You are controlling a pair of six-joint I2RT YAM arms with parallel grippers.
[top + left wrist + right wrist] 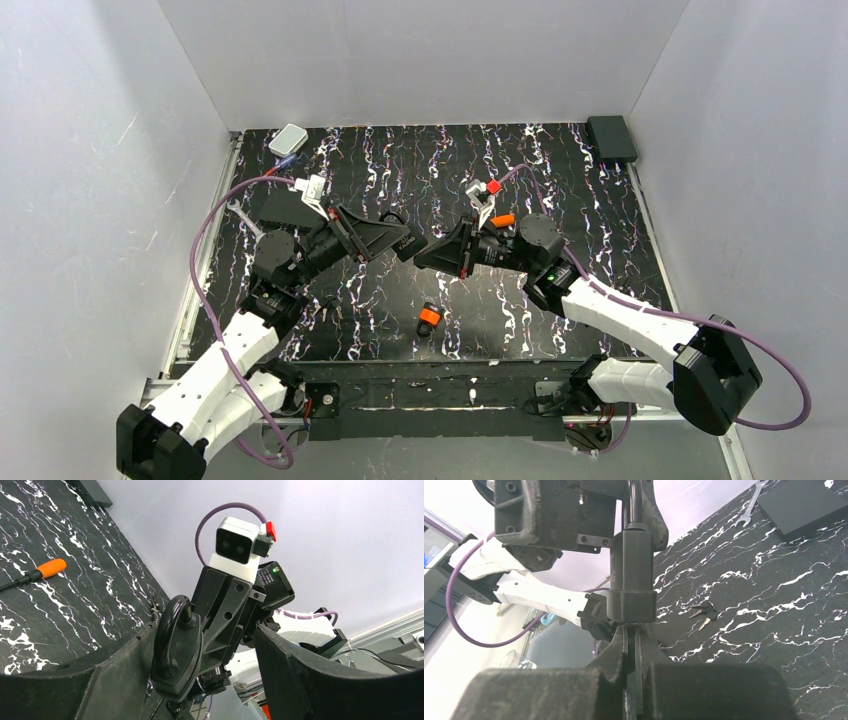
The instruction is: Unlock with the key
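Observation:
A black padlock (177,655) (631,575) hangs in the air between both arms, shackle toward my left gripper. My left gripper (205,630) (405,245) is open: the padlock leans against one finger (100,680), and a wide gap separates it from the other. My right gripper (631,630) (430,256) is shut right at the padlock's bottom end. It pinches a thin dark piece, the head of the key (631,650), whose blade is hidden. A small orange padlock (429,318) lies on the table below.
Two more small black-headed keys (704,612) lie on the marbled table. An orange-handled screwdriver (500,220) (47,569) lies behind the right wrist. A silver wrench (751,502) is at the left, a black box (611,138) at the back right, a white box (288,140) at the back left.

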